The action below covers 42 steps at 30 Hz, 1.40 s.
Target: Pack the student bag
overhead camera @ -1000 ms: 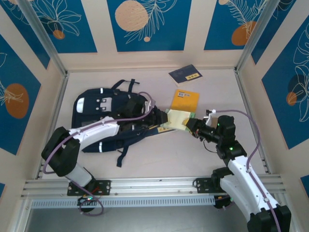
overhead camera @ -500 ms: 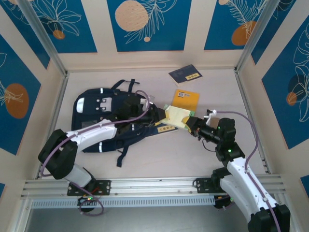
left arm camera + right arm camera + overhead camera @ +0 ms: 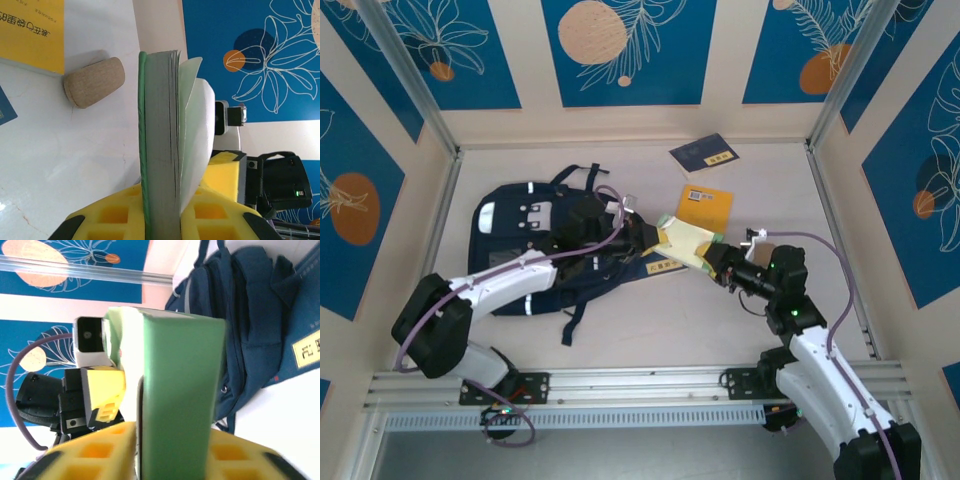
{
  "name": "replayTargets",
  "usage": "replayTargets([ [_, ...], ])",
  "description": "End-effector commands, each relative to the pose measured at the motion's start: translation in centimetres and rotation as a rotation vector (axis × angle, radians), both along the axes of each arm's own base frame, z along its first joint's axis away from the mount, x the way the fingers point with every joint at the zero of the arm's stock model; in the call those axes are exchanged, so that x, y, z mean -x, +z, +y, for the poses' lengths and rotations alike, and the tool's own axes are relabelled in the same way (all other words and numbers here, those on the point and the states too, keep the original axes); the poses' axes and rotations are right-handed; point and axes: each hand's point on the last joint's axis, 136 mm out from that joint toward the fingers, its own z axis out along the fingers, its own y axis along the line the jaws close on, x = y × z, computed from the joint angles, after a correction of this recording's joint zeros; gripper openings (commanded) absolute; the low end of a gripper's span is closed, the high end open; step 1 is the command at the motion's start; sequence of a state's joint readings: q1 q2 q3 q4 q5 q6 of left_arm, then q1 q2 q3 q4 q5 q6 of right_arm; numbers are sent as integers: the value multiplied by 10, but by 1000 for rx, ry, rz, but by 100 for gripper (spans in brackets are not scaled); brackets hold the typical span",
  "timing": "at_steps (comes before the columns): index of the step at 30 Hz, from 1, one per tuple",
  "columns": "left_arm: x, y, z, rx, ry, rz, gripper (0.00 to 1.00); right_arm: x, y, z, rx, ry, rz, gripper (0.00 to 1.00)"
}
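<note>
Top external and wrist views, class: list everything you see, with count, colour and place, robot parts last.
bag: one, navy, table's left half
green book: one, green cover, lifted between both pincers
yellow book: one, yellow, flat beyond green book
far navy book: one, navy, by back wall
near navy book: one, navy, at bag's right end
beige block: one, beige, beside yellow book
left pincer: one, yellow pads, shut on green book
right pincer: one, yellow pads, around green book, grip unclear
</note>
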<state>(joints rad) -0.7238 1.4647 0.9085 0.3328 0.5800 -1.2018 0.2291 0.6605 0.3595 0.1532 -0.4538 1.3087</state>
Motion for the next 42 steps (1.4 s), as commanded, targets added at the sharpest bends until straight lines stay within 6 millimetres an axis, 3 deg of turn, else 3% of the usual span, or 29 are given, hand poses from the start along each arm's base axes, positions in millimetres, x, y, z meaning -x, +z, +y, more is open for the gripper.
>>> replayTargets([
  [1, 6, 19, 2, 41, -26, -53, 0, 4, 20, 8, 1, 66, -61, 49],
  [5, 7, 15, 3, 32, -29, -53, 0, 0, 20, 10, -37, 61, -35, 53],
  [12, 10, 11, 3, 30, -35, -45, 0, -6, 33, 17, -73, 80, -48, 49],
  [14, 9, 9, 3, 26, -35, -43, 0, -7, 36, 19, -78, 80, -57, 42],
  [17, 9, 7, 2, 17, -38, -40, 0, -8, 36, 16, -58, 59, -62, 21],
  [21, 5, 2, 10, -24, -11, -48, 24, -7, 22, 7, 46, 14, -40, 5],
  [24, -5, -17, 35, -190, 40, -61, 51, -3, 4, -4, 150, -20, 2, 2],
  [26, -16, -32, 66, -366, 119, -91, 57, 0, -6, -10, 199, -30, 26, 0],
  [28, -31, -46, 109, -586, 262, -108, 63, 3, -15, -12, 231, -33, 44, 0],
  [31, -48, -56, 155, -786, 411, -119, 70, 4, -22, -14, 243, -34, 58, 0],
  [36, -72, -63, 177, -925, 480, -156, 71, 2, -25, -12, 236, -29, 64, 0],
  [42, -108, -80, 183, -1088, 472, -147, 69, 3, -31, -12, 236, -23, 77, 0],
])
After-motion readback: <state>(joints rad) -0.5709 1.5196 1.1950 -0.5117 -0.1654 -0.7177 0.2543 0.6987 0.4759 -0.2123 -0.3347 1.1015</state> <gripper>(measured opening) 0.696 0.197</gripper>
